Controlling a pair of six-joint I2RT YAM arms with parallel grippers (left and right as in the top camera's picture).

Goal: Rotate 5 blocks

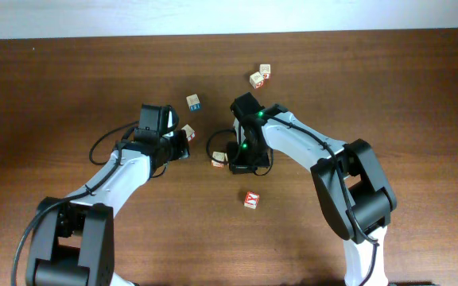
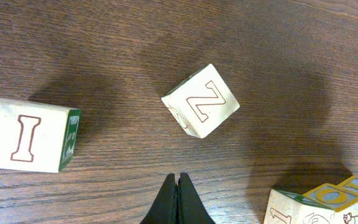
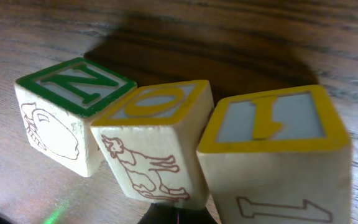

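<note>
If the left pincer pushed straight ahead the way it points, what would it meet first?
Probably the Z block, just ahead of the shut left pincer in its wrist view; it would catch the block's near corner, if the tips ride low enough.

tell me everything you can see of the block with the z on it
The Z block is a pale wooden cube, its top face bearing a Z in thin reddish outline, a faint line drawing on one side. It sits flat on the dark wooden table, turned diagonally, touching nothing; the shut left gripper points at it, just short.
</note>
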